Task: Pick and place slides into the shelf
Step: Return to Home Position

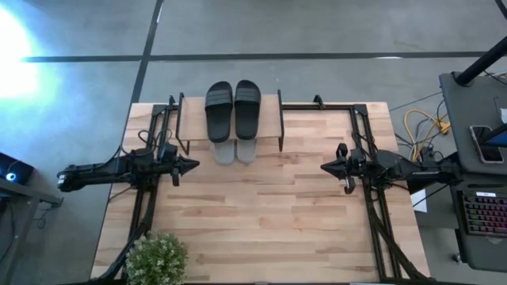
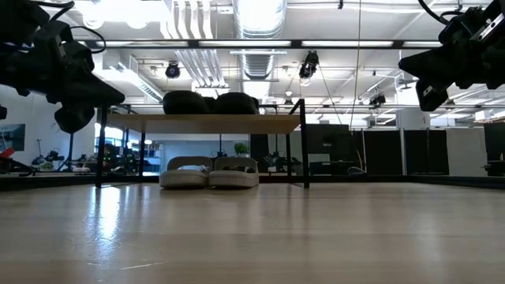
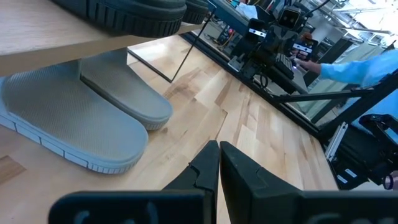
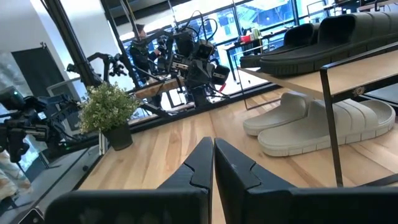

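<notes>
The shelf [image 1: 190, 119] stands at the table's far edge on thin black legs. The black pair of slides [image 1: 233, 109] lies side by side on its plank top [image 2: 205, 123]. The light grey pair [image 2: 209, 173] rests soles down on the table under the plank, heels sticking out toward the near side [image 1: 235, 151]. My left gripper [image 1: 193, 166] hovers shut above the table, left of the shelf. My right gripper [image 1: 325, 167] hovers shut on the right side. Both point toward the table's middle and hold nothing. The grey slides also show in the left wrist view [image 3: 81, 118] and right wrist view [image 4: 323, 121].
A small potted plant [image 1: 157, 260] sits at the table's near left corner. Black metal frames [image 1: 372, 198] run along the left and right sides of the table. A desk with a keyboard [image 1: 485, 214] stands off the right. Bare wood [image 1: 261, 214] spreads between the arms.
</notes>
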